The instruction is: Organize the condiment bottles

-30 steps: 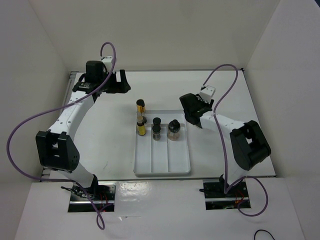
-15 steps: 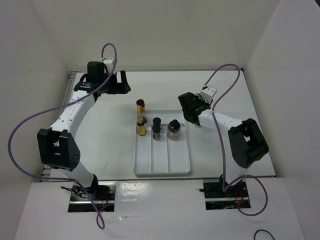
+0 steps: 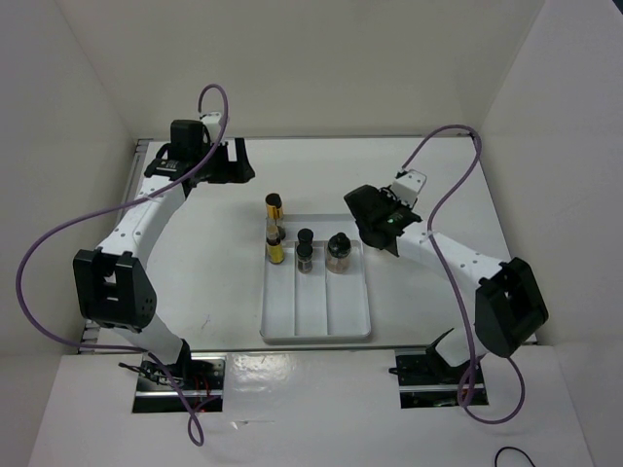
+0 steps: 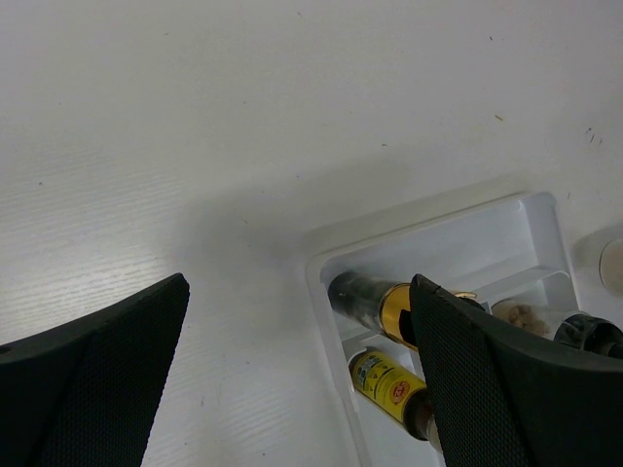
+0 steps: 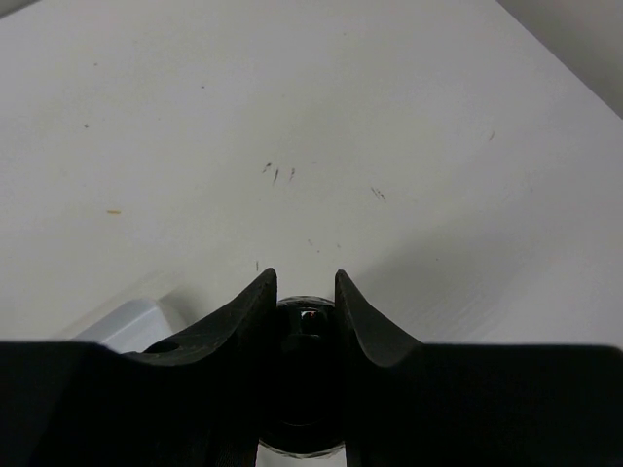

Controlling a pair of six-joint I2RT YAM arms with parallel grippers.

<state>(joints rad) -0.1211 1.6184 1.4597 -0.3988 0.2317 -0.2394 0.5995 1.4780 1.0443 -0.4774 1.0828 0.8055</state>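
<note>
Five black-capped condiment bottles (image 3: 306, 250): in white plastic tray (image 3: 316, 326).
Right gripper (image 5: 304, 287): just clamped a sixth black-capped bottle (image 5: 304, 389); placing it seems next.
Left gripper (image 4: 299, 292): jaws wide apart.

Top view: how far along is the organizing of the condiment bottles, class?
Done: two slim yellow bottles, two small dark bottles and a rounder clear jar sit in the white three-compartment tray. In hand: the right hand grips a black-capped bottle near the tray's far corner. Left: placing it; the open left hand holds nothing.
</note>
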